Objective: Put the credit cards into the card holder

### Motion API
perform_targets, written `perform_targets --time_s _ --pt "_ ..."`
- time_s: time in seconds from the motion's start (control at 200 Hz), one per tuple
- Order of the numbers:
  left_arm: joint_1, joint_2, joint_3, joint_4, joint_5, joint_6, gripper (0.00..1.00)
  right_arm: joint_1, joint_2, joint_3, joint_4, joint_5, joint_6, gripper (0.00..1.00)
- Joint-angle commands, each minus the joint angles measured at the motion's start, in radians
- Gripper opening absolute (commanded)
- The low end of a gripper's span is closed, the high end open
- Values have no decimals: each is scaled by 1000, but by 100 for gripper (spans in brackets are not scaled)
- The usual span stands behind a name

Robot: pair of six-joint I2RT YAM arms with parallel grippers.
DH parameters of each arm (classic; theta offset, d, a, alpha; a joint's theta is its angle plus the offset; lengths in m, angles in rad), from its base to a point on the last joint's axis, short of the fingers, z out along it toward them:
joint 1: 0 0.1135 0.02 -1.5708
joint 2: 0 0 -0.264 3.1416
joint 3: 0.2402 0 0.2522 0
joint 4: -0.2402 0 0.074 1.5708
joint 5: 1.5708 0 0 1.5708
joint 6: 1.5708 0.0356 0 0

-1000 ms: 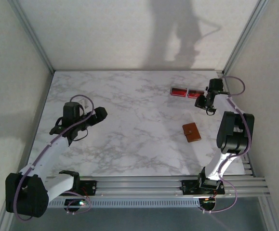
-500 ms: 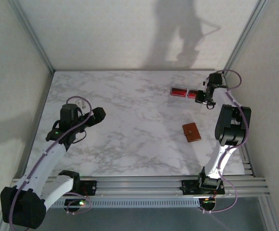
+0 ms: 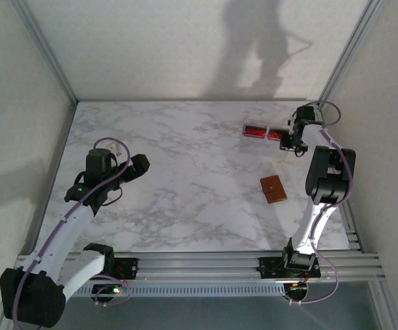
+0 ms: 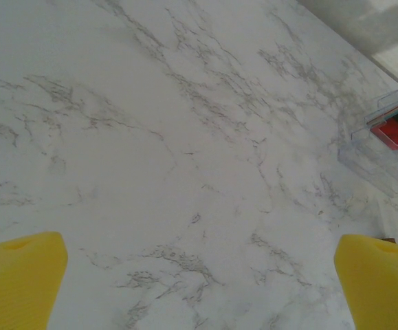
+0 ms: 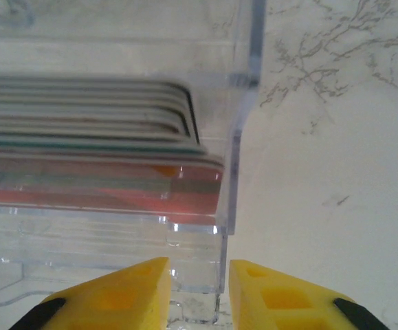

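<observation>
Credit cards (image 5: 82,117), pale, teal and red, stacked in clear tray (image 5: 251,41) (right gripper (image 5: 199,289) narrow astride its wall, hold unclear; left gripper (image 4: 199,282) wide, empty).

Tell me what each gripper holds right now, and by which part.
Left gripper: nothing, jaws wide open. Right gripper: jaws narrowly straddle a wall of the clear tray near its corner; whether they grip it cannot be told.
</observation>
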Motion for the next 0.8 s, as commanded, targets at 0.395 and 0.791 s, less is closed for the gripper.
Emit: perform_targets --time_s 0.395,0.791 --pt "-7 -13 1 -19 -9 14 100 2 -15 1 2 -32 -69 17" --pt "-7 -62 -13 -23 -52 -27 100 135 -80 -35 -6 -51 -62 17"
